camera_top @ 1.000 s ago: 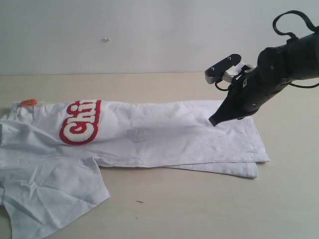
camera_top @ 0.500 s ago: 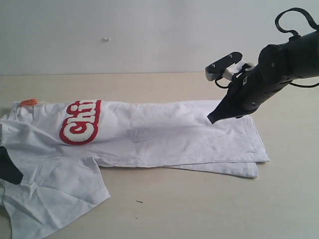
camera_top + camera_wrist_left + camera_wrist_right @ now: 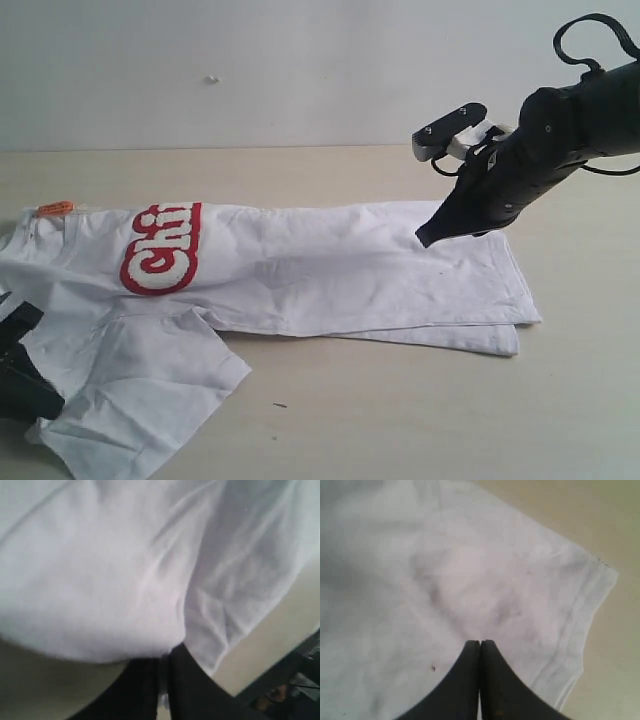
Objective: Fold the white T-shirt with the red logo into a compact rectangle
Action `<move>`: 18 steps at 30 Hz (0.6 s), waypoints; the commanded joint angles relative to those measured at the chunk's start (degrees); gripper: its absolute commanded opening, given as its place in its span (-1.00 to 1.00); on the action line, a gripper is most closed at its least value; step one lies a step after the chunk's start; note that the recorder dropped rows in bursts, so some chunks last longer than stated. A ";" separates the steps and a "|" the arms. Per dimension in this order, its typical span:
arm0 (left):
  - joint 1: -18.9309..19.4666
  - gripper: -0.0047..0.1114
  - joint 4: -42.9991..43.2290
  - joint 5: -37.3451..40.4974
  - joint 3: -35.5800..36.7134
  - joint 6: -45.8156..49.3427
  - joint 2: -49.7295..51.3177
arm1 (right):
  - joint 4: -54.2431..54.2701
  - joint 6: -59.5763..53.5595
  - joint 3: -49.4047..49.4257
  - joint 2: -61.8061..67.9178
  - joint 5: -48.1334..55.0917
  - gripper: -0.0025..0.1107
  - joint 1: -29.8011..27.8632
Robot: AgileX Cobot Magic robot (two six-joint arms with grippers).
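The white T-shirt (image 3: 330, 270) lies on the table as a long strip folded lengthwise, hem toward the right. Part of the red logo (image 3: 163, 247) shows near its left end, and the orange neck tag (image 3: 54, 208) sits at the far left. A sleeve (image 3: 150, 385) spreads toward the front left. My left gripper (image 3: 22, 372) is at that sleeve's left edge, shut on the white cloth (image 3: 125, 580). My right gripper (image 3: 427, 238) hangs just over the shirt near the hem (image 3: 570, 630), shut, holding nothing.
The bare tan table (image 3: 400, 410) stretches in front of and behind the shirt. A pale wall (image 3: 300, 70) rises at the back. A small dark speck (image 3: 279, 405) lies on the table in front of the shirt.
My left gripper has come in at the front left and gripped the sleeve, pushing it a little rightward. The right arm has barely moved.
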 commanded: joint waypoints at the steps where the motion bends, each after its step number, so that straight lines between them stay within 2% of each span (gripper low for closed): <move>1: 0.41 -0.92 -8.74 9.17 -1.27 -0.03 -0.13 | 0.28 -0.38 0.08 -0.58 0.24 -0.96 -0.18; 5: 0.51 -0.92 -16.09 9.17 -3.83 -4.52 0.25 | 0.53 -0.38 0.08 -0.58 0.55 -0.96 -0.18; 13: 0.41 -0.92 -52.23 9.17 -10.34 -1.33 7.79 | 2.35 -7.53 0.08 -0.58 3.35 -0.96 -0.18; 17: 0.41 -0.92 -55.13 9.17 -10.73 0.66 9.20 | 2.23 -7.67 0.08 -0.58 3.60 -0.96 -0.18; 18: 0.41 -0.92 -55.13 7.00 -10.73 0.66 9.46 | 2.23 -7.67 0.08 -0.58 3.60 -0.96 -0.18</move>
